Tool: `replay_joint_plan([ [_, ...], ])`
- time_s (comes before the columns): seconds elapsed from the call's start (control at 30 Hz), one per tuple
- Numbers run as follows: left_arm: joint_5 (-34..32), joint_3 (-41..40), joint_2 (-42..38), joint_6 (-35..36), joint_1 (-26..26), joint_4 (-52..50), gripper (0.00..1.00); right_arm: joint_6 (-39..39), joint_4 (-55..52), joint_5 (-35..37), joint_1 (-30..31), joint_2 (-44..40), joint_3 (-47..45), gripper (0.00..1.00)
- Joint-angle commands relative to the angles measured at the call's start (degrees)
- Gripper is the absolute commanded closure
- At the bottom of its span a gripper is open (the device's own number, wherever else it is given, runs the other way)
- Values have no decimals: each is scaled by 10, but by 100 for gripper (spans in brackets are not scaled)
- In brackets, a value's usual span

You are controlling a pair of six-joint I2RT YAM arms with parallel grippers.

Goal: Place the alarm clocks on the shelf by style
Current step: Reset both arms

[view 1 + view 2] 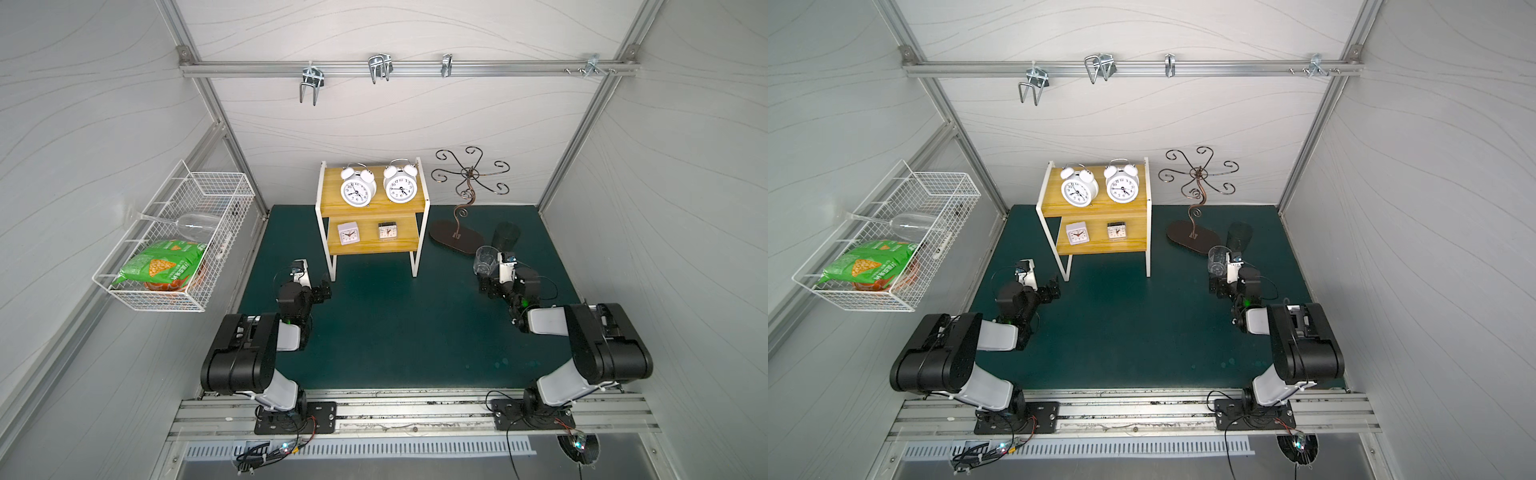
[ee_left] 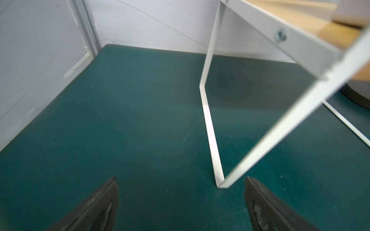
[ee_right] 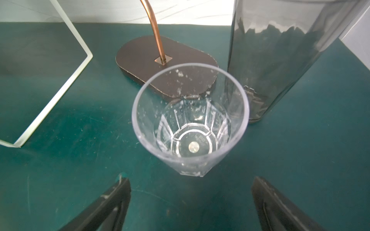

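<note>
The two round clocks (image 1: pixel 356 192) (image 1: pixel 400 188) stand side by side on the upper board of the shelf (image 1: pixel 376 208). The white square clock (image 1: pixel 348 236) and the clear square clock (image 1: pixel 387 231) stand on the lower board. No clock is left on the mat (image 1: pixel 374 332), so I judge the sorting finished. My left gripper (image 2: pixel 180 184) and right gripper (image 3: pixel 191 186) both have their fingers wide apart and hold nothing. The glass (image 3: pixel 190 120) in front of the right one is not touched.

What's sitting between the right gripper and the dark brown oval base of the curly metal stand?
A clear faceted drinking glass stands upright there, untouched by the open right gripper. The right wrist view shows it.
</note>
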Motion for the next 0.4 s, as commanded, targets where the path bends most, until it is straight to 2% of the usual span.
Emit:
replay_joint_plan([
  [0.0,-27,23,-2,-13,3,-14,0,7,9,14,-2,3,7,1],
  [0.37,-34,34,-1,-14,3,-34,0,8,8,14,-3,5,9,1],
])
